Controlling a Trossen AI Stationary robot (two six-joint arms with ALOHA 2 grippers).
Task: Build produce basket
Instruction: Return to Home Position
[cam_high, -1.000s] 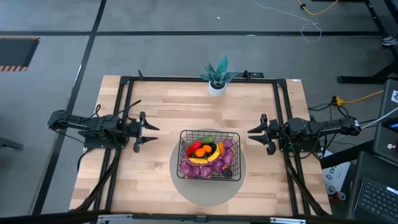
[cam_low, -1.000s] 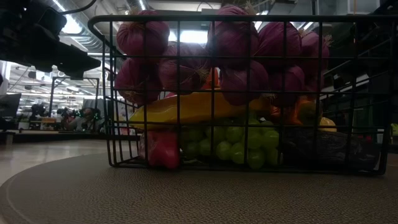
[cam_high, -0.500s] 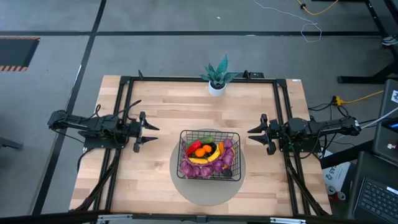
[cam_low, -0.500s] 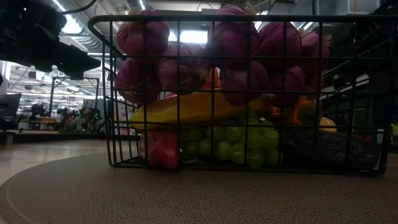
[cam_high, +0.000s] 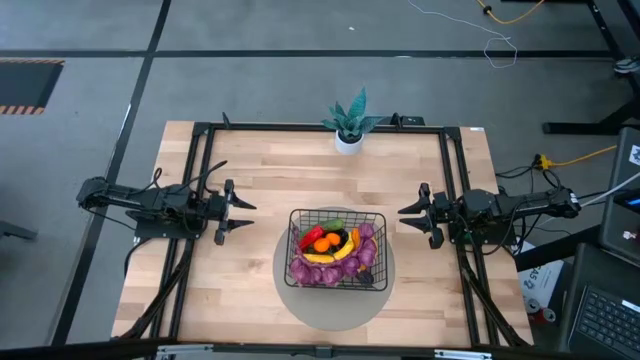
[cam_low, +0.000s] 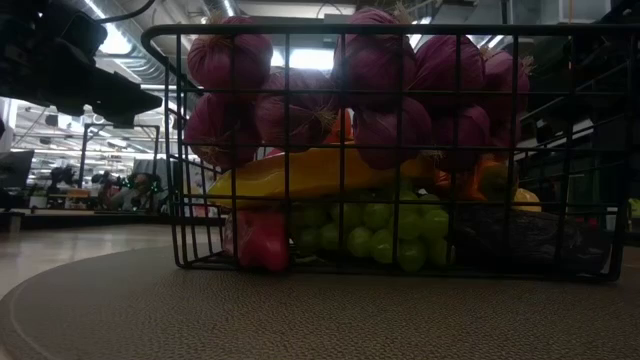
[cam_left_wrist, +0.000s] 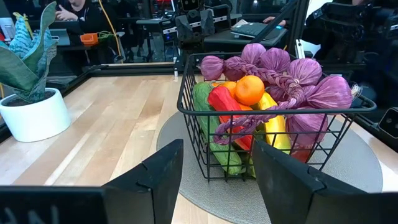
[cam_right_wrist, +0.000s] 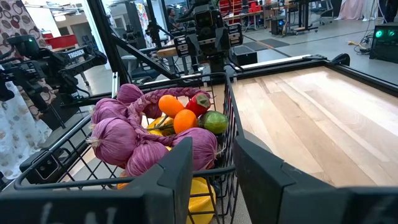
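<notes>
Produce (cam_high: 335, 250) is being held heaped in the basket (cam_high: 337, 212); left claw (cam_high: 246, 215) and right claw (cam_high: 404, 219) are being parked part open and empty, since packing seems finished.

You have a pale wooden plank table (cam_high: 270, 180) filling the middle of the high view. A spiky green plant in a white pot (cam_high: 348, 130) stands at its top-centre edge. A round grey disc (cam_high: 335, 312) lies lower centre. A dark laptop (cam_high: 608, 318) sits in the lower right corner.
</notes>
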